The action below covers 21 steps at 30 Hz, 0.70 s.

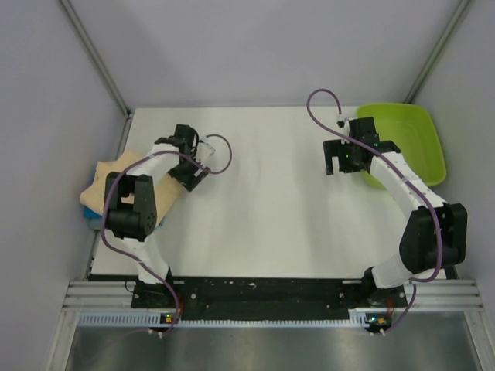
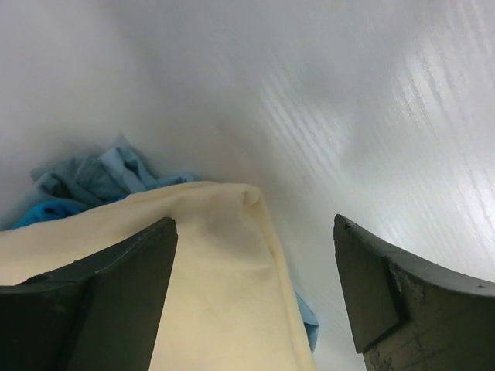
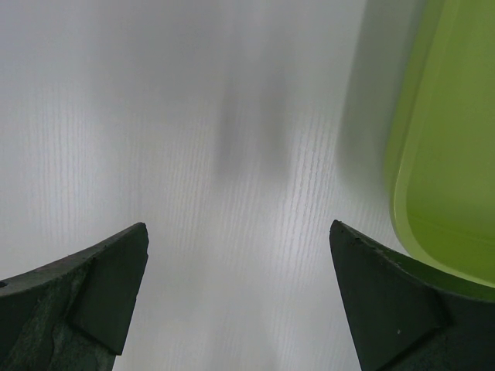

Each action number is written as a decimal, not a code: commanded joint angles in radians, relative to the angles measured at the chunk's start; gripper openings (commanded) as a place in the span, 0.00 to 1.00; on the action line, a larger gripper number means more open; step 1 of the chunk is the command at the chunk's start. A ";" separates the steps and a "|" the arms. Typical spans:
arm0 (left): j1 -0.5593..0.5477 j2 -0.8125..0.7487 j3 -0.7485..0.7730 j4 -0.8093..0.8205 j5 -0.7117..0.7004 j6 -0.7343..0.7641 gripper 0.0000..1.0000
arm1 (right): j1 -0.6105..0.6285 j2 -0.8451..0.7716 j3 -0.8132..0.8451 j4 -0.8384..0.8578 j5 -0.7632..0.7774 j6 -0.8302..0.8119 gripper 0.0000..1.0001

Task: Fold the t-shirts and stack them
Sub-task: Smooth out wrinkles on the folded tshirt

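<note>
The pale peach-cream t-shirt (image 1: 108, 182) lies folded at the table's left edge, on top of the bright blue t-shirt (image 1: 96, 222), whose edge peeks out beneath it. In the left wrist view the peach shirt (image 2: 224, 286) fills the lower middle, with crumpled blue cloth (image 2: 93, 182) behind it and a blue corner under its right edge. My left gripper (image 1: 189, 174) is open and empty, hovering over the right edge of the stack (image 2: 255, 255). My right gripper (image 1: 339, 164) is open and empty over bare table (image 3: 240, 263), left of the tray.
A lime-green plastic tray (image 1: 410, 143) stands at the back right; its rim shows in the right wrist view (image 3: 433, 170). The white table (image 1: 263, 201) is ringed by pale walls, and a black rail runs along the near edge.
</note>
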 commanded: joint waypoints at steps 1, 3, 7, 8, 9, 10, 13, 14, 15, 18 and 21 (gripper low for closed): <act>0.099 -0.145 0.156 -0.028 0.180 -0.027 0.86 | 0.006 -0.008 0.000 0.015 -0.008 -0.014 0.99; 0.191 -0.125 0.239 -0.068 0.190 -0.036 0.83 | 0.008 0.002 0.007 0.015 -0.034 -0.016 0.99; 0.389 0.003 0.377 -0.105 0.146 -0.012 0.78 | 0.008 0.005 0.008 0.017 -0.042 -0.016 0.99; 0.425 0.035 0.417 -0.130 0.149 -0.001 0.79 | 0.006 0.003 0.008 0.015 -0.046 -0.016 0.99; 0.460 0.072 0.463 -0.166 0.161 0.008 0.80 | 0.006 0.002 0.011 0.015 -0.053 -0.013 0.99; 0.491 0.095 0.492 -0.179 0.158 0.015 0.81 | 0.008 -0.001 0.016 0.017 -0.078 -0.011 0.99; 0.560 0.099 0.492 -0.197 0.184 0.022 0.83 | 0.109 0.008 0.069 0.038 -0.115 -0.004 0.99; 0.580 0.076 0.466 -0.194 0.195 0.027 0.84 | 0.164 0.026 0.106 0.060 -0.155 0.001 0.99; 0.597 0.048 0.427 -0.178 0.199 0.038 0.86 | 0.210 0.049 0.161 0.089 -0.216 0.015 0.99; 0.647 -0.029 0.319 -0.105 0.181 0.064 0.91 | 0.360 0.197 0.334 0.193 -0.350 0.049 0.98; 0.724 -0.040 0.284 -0.114 0.202 0.085 0.91 | 0.434 0.394 0.497 0.351 -0.520 0.207 0.97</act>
